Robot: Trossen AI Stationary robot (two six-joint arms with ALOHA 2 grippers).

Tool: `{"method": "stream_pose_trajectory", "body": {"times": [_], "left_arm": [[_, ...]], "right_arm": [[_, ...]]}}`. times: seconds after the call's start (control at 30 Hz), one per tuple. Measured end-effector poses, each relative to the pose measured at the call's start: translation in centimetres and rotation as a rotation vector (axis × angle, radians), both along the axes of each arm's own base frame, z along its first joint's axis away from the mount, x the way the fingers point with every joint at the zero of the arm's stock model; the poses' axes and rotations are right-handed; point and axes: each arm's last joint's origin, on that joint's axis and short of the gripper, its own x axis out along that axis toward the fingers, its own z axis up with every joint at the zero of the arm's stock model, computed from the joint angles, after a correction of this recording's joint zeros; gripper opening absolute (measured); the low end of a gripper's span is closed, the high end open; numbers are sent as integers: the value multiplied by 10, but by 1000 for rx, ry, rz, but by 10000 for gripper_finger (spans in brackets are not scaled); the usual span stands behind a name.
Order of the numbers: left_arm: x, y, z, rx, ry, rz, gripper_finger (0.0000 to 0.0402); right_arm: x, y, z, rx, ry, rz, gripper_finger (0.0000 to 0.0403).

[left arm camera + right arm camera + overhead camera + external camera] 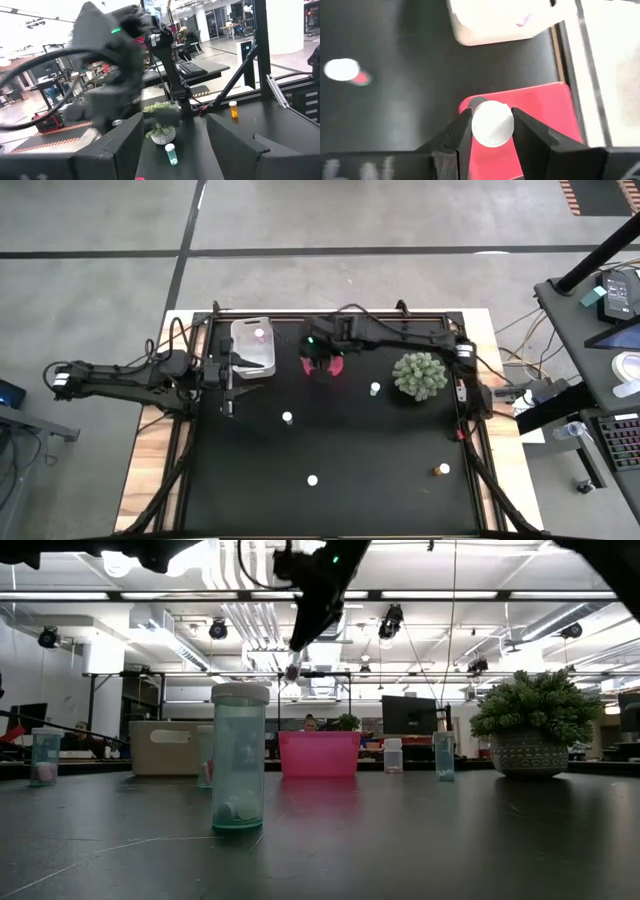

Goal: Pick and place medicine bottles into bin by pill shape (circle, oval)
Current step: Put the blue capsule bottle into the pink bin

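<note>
The right gripper (491, 125) has its jaws clenched on a white-capped medicine bottle (492, 123), one finger on each side of the ribbed cap. The bottle hangs directly above the red bin (547, 107), whose floor shows beneath and beside it. In the high view this gripper (322, 363) sits over the red bin (337, 366) at the far side of the black worktop (360, 460). In the low view the bottle (293, 668) hangs well above the bin's rim (320, 754).

To do this step well, the bottle should probably be lowered closer to the bin before release, since a drop from this height could bounce it out. The wrist view suggests it hangs nearer the bin's edge than its middle, so a small shift inward would be safer. Open the jaws only when the bottle is still.

The clear bin (252, 345) stands just beside the red one and already holds something pinkish. The left gripper (228, 385) waits near the clear bin with its jaws released and spread wide, nothing between them.

Loose bottles remain on the worktop: one near the middle (287, 418), one toward the front (312, 480), one beside the green spiky plant (419, 375) at (375, 389), and an amber bottle (442, 470) at the right front.
</note>
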Motion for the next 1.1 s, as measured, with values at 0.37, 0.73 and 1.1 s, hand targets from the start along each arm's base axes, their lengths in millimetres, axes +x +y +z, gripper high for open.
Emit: {"method": "stream_pose_trajectory", "body": {"times": [0.37, 0.73, 1.1], "left_arm": [[0, 0, 0, 0, 0, 0, 203], [1, 0, 0, 4, 1, 0, 203], [1, 0, 0, 8, 1, 0, 203]], "right_arm": [[12, -96, -33, 121, 0, -63, 114], [10, -144, -79, 124, 74, -109, 117], [15, -159, -108, 123, 95, -113, 118]]}}
